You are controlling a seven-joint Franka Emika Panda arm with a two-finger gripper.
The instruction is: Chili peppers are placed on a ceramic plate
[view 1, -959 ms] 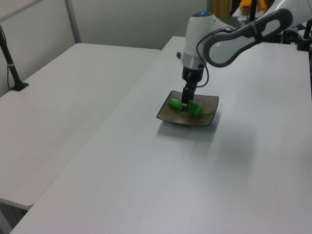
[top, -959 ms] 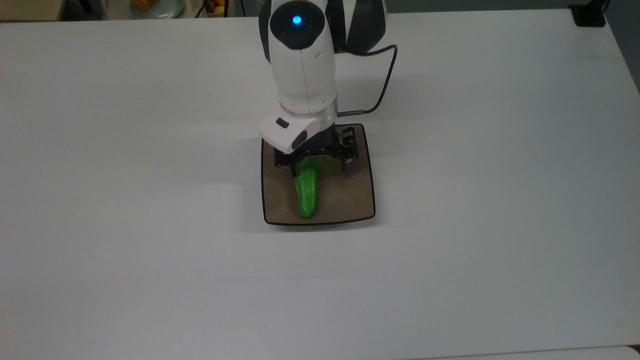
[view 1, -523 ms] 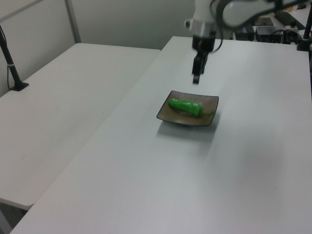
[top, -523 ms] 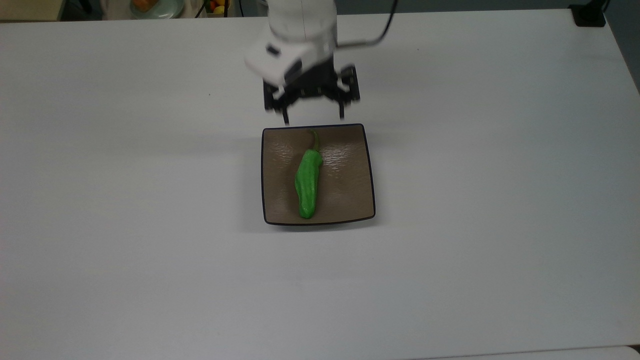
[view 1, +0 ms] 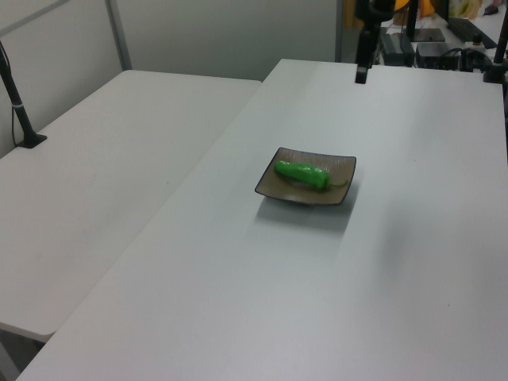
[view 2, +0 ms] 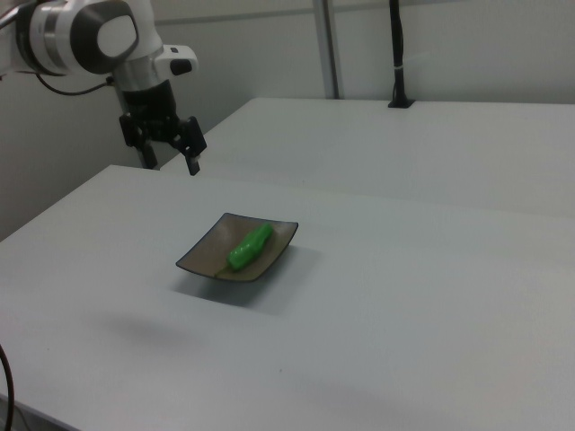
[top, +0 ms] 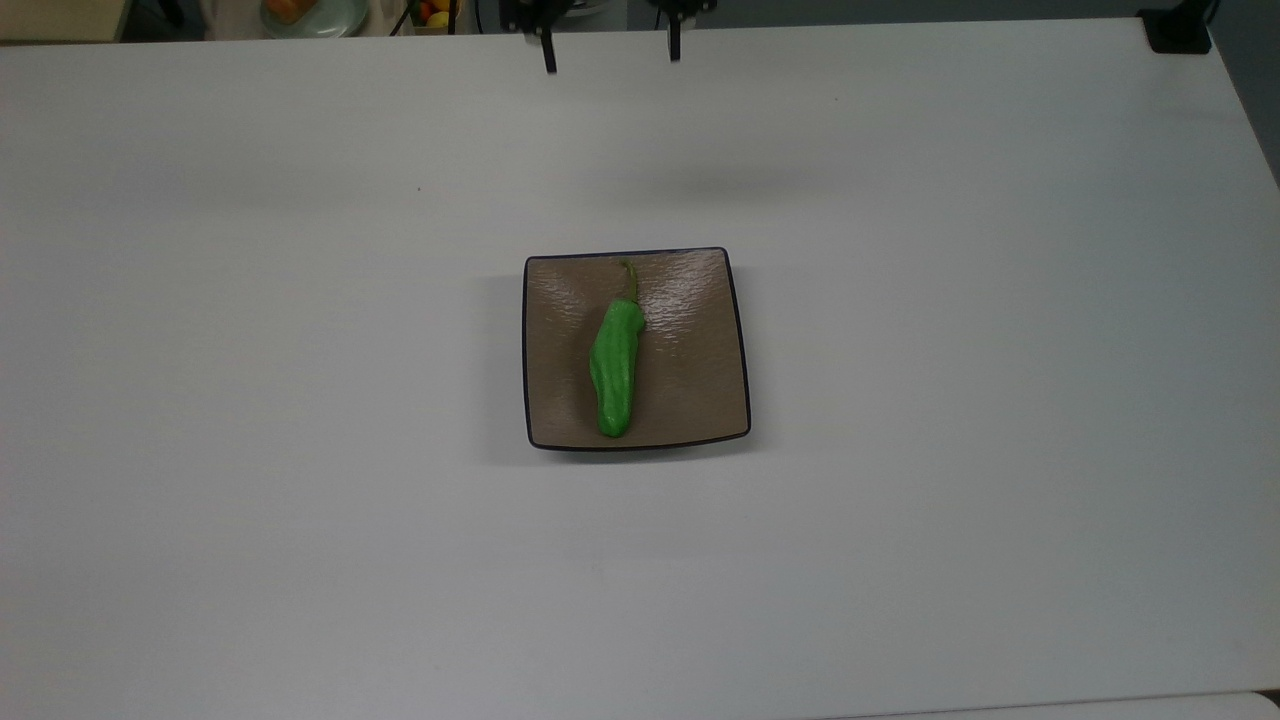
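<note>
On the ceramic plate (top: 700, 390) lies the chili pepper (top: 614, 368), well apart from the seemingly empty, spread-fingered end effector (view 2: 171, 165).

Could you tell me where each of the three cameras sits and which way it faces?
Top view: overhead, looking down on the table; two fingertips of the open gripper at the top edge.
Left view: raised beside the table, looking across; gripper near the top.
Right view: raised on the opposite side; arm and gripper at upper left.
All share the chili pepper lying on the ceramic plate.
</note>
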